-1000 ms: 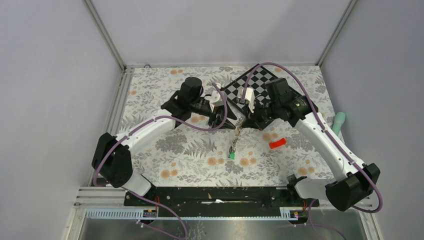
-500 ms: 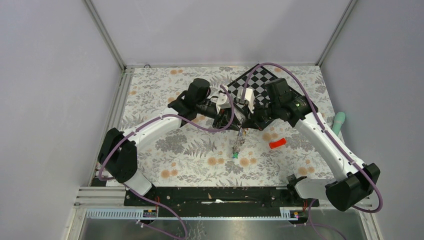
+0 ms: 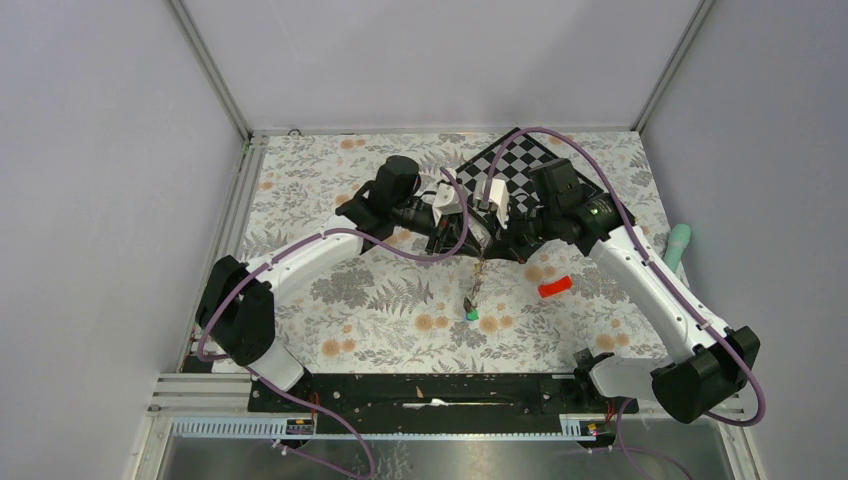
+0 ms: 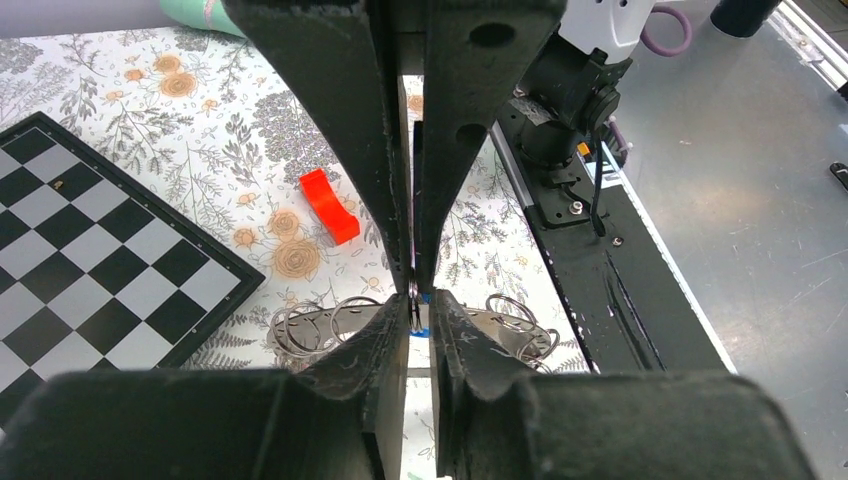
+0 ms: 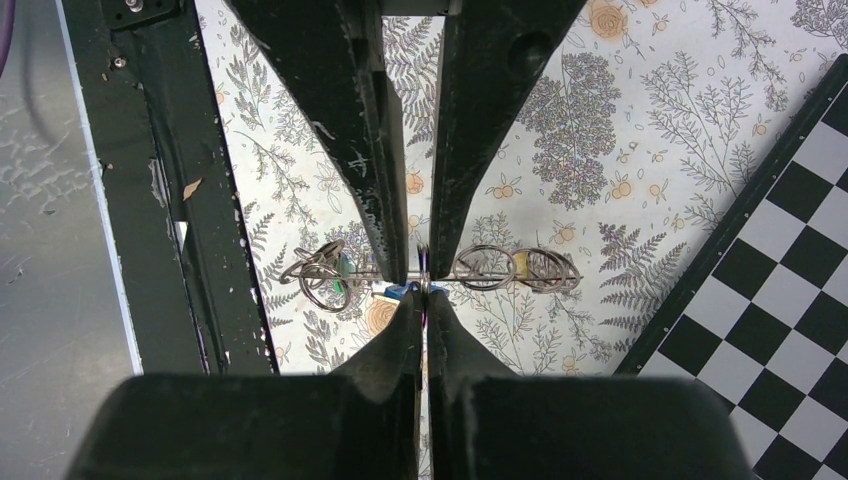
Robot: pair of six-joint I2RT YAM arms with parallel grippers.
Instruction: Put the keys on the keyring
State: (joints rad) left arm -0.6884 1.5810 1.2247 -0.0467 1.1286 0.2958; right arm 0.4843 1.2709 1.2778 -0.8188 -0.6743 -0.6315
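Observation:
My two grippers meet tip to tip above the middle of the table. The keyring point(image 3: 481, 241) is held between them. It shows as a flat grey ring with several small wire loops in the left wrist view point(image 4: 330, 320) and edge-on in the right wrist view point(image 5: 490, 268). My right gripper point(image 5: 422, 295) is shut on a thin metal part of it. My left gripper point(image 4: 419, 300) has its jaws a narrow gap apart, with a thin loop and a bit of blue at the tips. A green tag point(image 3: 468, 314) sits at the near end of the keyring.
A black-and-white chequered board point(image 3: 525, 165) lies at the back, just behind the grippers. A red oblong block point(image 3: 555, 287) lies on the floral cloth to the right. A teal object point(image 3: 679, 245) rests at the right edge. A black rail point(image 3: 430, 390) runs along the near edge.
My left gripper has shifted slightly right and closed most of the way, against the right gripper's tips at the keyring. The green tag has shifted slightly right. The right arm has barely moved.

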